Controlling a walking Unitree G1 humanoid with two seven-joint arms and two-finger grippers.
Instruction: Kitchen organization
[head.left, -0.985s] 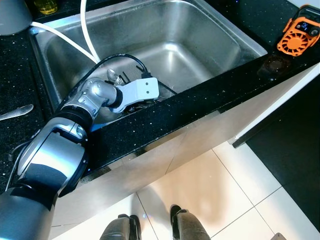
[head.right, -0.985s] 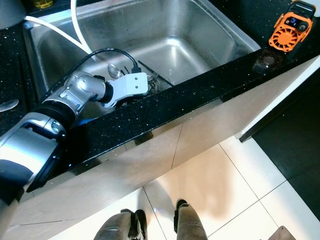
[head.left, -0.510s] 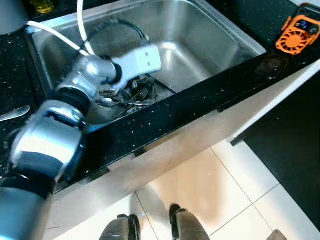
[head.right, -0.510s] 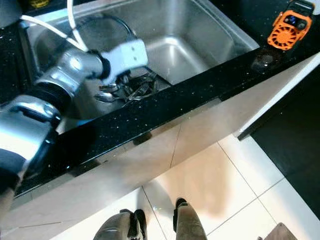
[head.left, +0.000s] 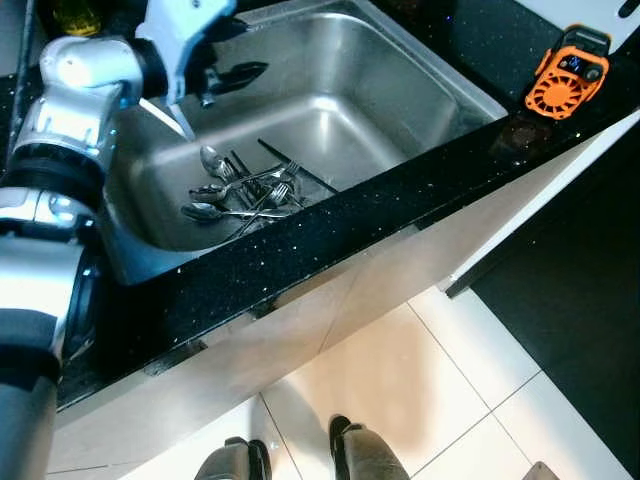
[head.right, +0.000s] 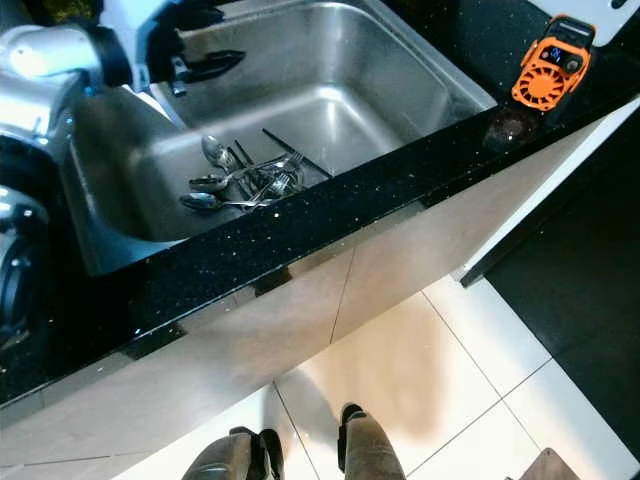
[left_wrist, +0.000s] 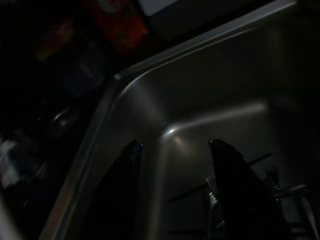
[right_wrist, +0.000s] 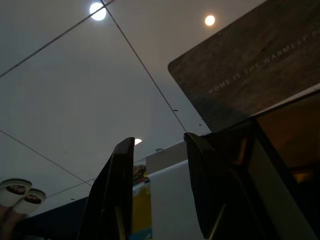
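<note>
A pile of cutlery (head.left: 243, 190), spoons, forks and thin dark sticks, lies on the floor of the steel sink (head.left: 400, 90) near its front wall. My left gripper (head.left: 240, 48) is raised above the sink's far left corner, well above and behind the pile. Its black fingers are open with nothing between them. The dark left wrist view looks between the fingers (left_wrist: 227, 170) into the basin, with a fork (left_wrist: 210, 182) faintly visible. My right gripper (right_wrist: 160, 140) hangs idle over the tiled floor, open and holding nothing.
A black speckled countertop (head.left: 350, 215) runs along the sink's front. An orange and black device (head.left: 562, 75) lies on it at the right. A white hose (head.left: 168, 112) drops into the sink's left side. A brown doormat (right_wrist: 260, 65) lies on the floor tiles (head.left: 400, 390).
My left gripper rose from the cutlery pile at the sink's front and swung up and back to the far left corner, with nothing in its fingers. The pile is uncovered.
</note>
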